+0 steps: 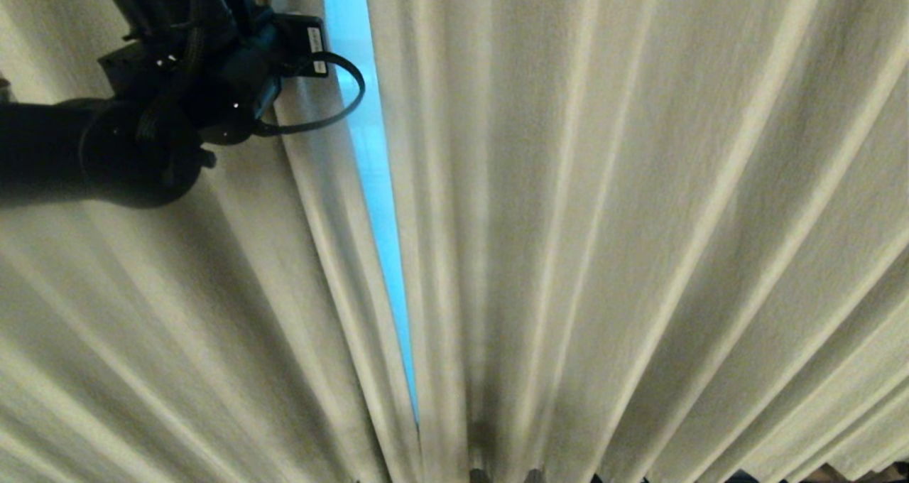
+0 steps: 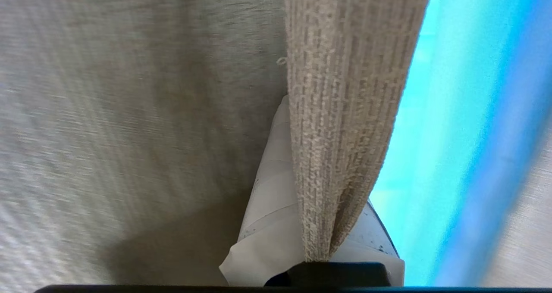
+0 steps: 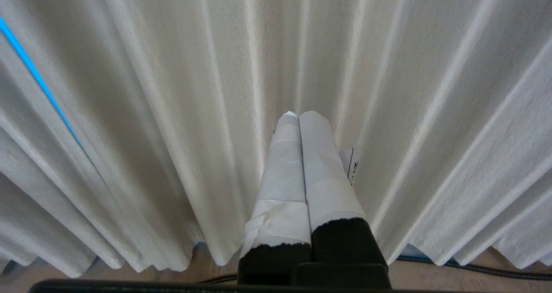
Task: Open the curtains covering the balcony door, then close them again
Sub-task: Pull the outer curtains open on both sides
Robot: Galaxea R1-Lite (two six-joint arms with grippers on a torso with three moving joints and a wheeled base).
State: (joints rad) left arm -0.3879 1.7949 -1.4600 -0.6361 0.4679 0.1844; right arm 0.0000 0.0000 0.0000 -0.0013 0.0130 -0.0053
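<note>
Curtains (image 1: 639, 220) fill nearly everything before me, cream pleats hanging to the floor with one narrow bright-blue slit between the two drapes. My left gripper (image 2: 321, 224) is up at that slit, its taped fingers (image 2: 267, 224) pinching the left drape's inner edge; one finger is mostly hidden behind the fold. Beyond the slit I probably face glass, but nothing resolves. My right gripper (image 3: 299, 116) hangs low, fingers pressed together, empty.
</note>
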